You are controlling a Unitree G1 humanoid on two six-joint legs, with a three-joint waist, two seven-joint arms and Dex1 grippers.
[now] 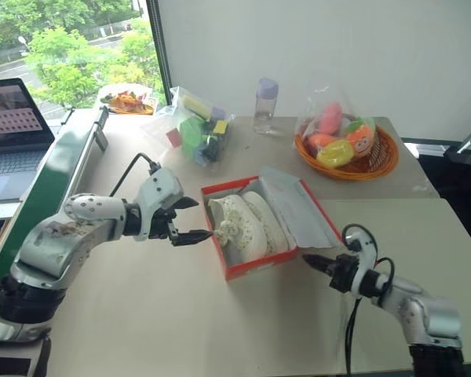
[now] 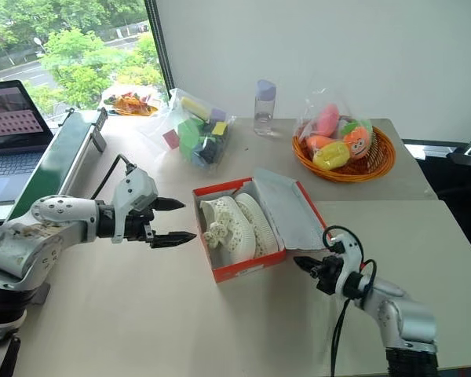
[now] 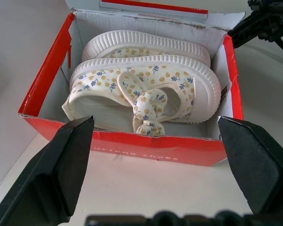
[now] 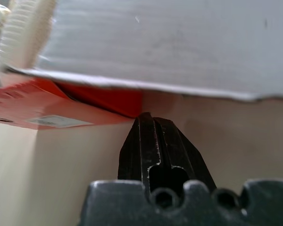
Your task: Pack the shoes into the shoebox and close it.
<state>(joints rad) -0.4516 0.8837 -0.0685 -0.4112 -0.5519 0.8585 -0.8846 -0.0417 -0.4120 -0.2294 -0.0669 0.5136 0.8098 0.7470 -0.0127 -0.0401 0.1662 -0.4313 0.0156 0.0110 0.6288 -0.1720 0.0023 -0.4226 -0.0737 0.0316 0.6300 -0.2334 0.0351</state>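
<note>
Shoes (image 3: 146, 89): we find both inside the shoebox (image 1: 255, 263), centre frame.
Lid (image 1: 298, 208): open; closing remains.
Left claw (image 1: 190, 220): spread, empty.
Right claw (image 1: 312, 261): shut, empty.

Bright daylight from window (image 1: 71, 47) (soft shadows), sharp

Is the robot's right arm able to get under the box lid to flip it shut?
Probably yes. The right tool, shut, sits low on the table beside the shoebox, just under the edge of the open lid that leans out over that side. Nothing lies between them.
</note>
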